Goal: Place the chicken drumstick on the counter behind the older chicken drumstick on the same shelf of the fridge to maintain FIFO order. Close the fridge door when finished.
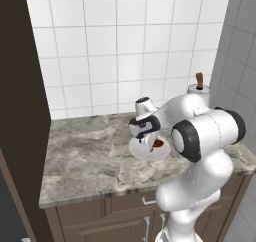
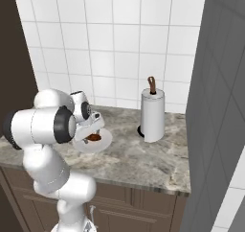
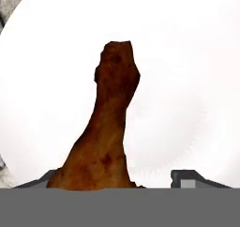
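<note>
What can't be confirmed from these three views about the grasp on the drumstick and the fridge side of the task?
- Finger contact: in the hand view the chicken drumstick runs off the bottom edge and covers the left fingertip; whether the gripper is touching it can't be told.
- Gripper in the left base view: the arm's own hand covers the back edge of the plate.
- Fridge interior: the right base view shows a grey tiled wall, not the fridge; shelf, older drumstick and door state are out of frame.

Brown chicken drumstick (image 3: 105, 132) lies on white plate (image 3: 187, 80) between gripper (image 3: 115, 179) fingertips.
</note>
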Controlling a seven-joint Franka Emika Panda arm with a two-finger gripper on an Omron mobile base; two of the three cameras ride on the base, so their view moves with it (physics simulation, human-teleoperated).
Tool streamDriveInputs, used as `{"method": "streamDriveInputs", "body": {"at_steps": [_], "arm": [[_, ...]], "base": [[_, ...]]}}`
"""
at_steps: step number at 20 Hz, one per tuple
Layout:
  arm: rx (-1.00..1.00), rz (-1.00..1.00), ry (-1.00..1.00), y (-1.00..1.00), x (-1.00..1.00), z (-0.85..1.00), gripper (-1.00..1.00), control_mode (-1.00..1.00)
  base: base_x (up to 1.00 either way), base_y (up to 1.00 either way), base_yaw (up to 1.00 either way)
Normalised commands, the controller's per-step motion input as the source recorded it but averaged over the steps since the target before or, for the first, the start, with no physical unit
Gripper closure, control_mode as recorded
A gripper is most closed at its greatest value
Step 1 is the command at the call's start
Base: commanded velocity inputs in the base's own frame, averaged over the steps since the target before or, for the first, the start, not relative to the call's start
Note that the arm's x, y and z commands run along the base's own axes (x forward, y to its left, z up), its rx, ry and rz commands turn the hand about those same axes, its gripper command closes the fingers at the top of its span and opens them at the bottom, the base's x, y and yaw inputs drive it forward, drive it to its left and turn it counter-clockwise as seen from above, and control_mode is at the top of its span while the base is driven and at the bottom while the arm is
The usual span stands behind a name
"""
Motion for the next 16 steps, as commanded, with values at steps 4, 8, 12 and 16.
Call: {"method": "streamDriveInputs", "body": {"at_steps": [4,8,12,16], "arm": [[0.07,-0.01,-0.16,-0.18,-0.84,0.63,1.00,-1.00],[0.08,-0.05,-0.08,-0.15,-0.91,0.84,1.00,-1.00],[0.08,-0.04,-0.10,0.00,-1.00,0.78,1.00,-1.00],[0.06,-0.01,-0.09,0.00,-0.85,0.86,1.00,-1.00]], "base": [[0.00,0.00,0.00],[0.00,0.00,0.00],[0.00,0.00,0.00],[0.00,0.00,0.00]]}}
